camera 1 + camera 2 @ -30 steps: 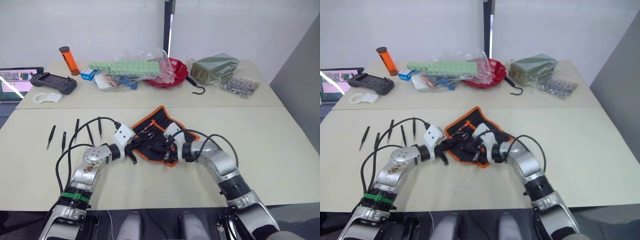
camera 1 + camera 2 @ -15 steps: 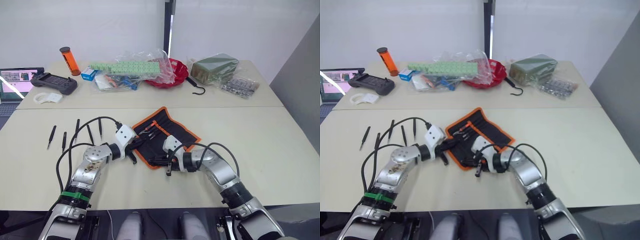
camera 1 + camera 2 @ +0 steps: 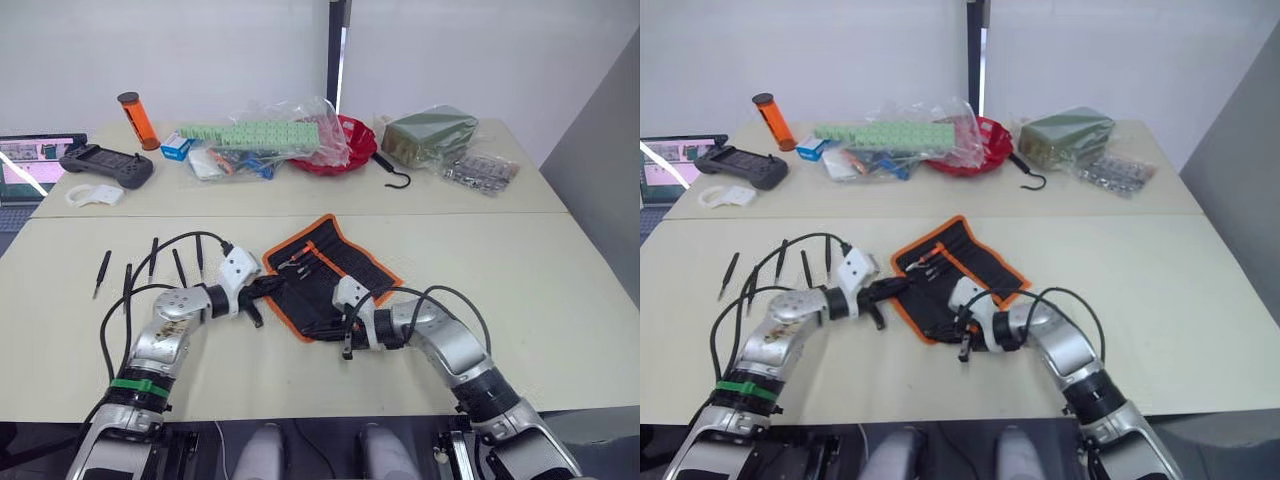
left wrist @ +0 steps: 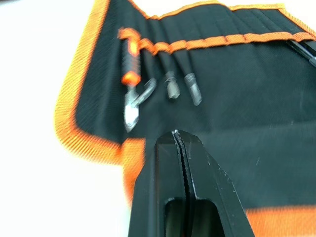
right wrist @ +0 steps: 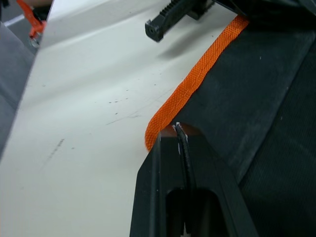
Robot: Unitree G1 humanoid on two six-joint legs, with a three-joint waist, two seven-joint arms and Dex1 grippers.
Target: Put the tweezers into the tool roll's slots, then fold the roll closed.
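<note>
The flat black fabric tool roll with orange edging (image 3: 325,280) lies open on the pale table (image 3: 560,290). Five thin black pointed tweezers (image 3: 150,265) lie in a row off to its left (well apart from it). The left gripper (image 3: 262,290) and right gripper (image 3: 318,330) each rest at the roll's edge, fingers pressed together, holding nothing.

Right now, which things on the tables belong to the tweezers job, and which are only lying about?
For the job:
- the tweezers, five, loose on the table
- the tool roll, lying open
- the slots inside it

Lying about:
- orange tube
- black controller
- green blocks in a plastic bag
- red bowl
- dark green packet
- black hook
</note>
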